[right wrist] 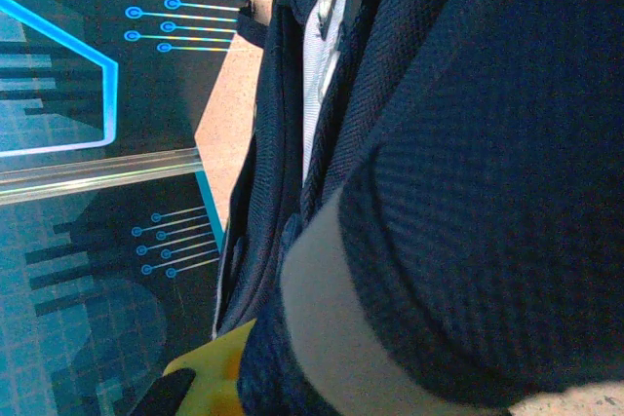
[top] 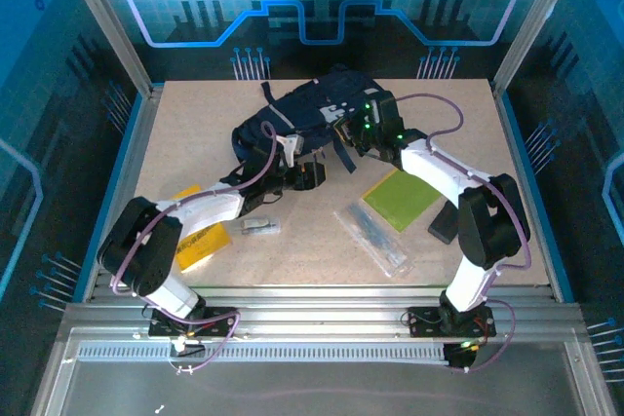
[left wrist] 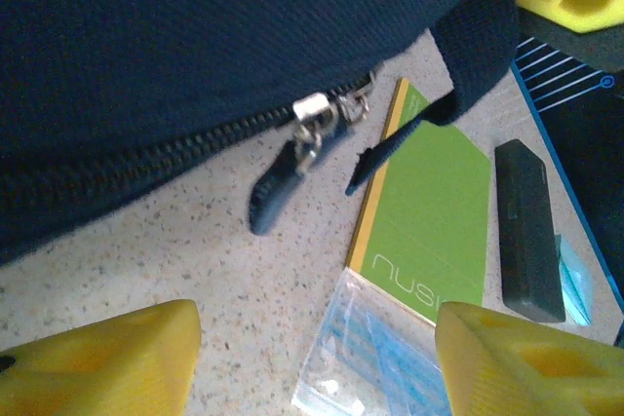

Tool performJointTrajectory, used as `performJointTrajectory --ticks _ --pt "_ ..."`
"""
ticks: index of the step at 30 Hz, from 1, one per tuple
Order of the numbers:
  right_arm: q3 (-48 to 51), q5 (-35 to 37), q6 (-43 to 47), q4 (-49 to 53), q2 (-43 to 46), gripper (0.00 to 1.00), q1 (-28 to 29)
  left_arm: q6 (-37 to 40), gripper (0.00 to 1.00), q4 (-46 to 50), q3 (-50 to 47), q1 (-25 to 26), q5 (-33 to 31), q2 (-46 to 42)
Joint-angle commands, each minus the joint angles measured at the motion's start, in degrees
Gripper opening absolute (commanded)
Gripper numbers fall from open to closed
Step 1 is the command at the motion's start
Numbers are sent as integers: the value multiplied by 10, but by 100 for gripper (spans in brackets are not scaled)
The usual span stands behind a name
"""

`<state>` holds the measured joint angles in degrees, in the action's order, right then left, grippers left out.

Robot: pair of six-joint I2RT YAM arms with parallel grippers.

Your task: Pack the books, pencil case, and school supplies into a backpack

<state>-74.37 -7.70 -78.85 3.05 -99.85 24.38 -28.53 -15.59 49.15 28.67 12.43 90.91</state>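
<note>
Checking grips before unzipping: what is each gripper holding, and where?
The right gripper is shut on backpack fabric at the side facing that arm; left gripper is open, empty.

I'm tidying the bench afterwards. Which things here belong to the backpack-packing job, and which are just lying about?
Job: navy-blue fabric backpack; bright yellow square book; yellow-green square book; long transparent plastic packet of blue-tinted rulers; small pale oblong supply.
Job too: black oblong pencil case, beside the yellow-green book.
</note>
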Motion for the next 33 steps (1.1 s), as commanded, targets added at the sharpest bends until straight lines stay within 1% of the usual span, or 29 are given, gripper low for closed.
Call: performJointTrajectory --ticks 1,6,11,14,18,21,24,25,28,29,31,33 --pt "-22 -38 1 -33 34 0 8 8 64 -63 23 -24 14 13" --pt "-24 -49 2 -37 36 0 8 17 63 -77 36 -36 26 28" --pt "-21 -55 -4 -45 36 0 7 22 59 -100 57 -39 61 45" --pt "-19 -62 -9 -53 35 0 7 22 55 -109 67 -39 67 59" --pt "-19 -73 -14 -59 34 0 7 20 52 -128 72 -41 65 76" --pt "-17 -73 -14 -58 38 0 5 23 47 -136 76 -42 63 83" --pt "-12 -72 -13 -57 42 0 0 35 47 -132 76 -42 46 80" --pt "-10 -72 -13 -58 44 0 -1 40 45 -131 72 -43 39 76" --pt "-5 -69 -11 -59 47 0 -5 43 35 -131 66 -50 32 69" --pt "-4 -68 -10 -58 48 0 -6 43 35 -127 64 -53 32 66" --pt "-3 -68 -10 -59 47 0 -8 45 35 -119 60 -55 29 60" --pt "0 -68 -10 -60 46 0 -10 51 39 -108 55 -55 25 54"
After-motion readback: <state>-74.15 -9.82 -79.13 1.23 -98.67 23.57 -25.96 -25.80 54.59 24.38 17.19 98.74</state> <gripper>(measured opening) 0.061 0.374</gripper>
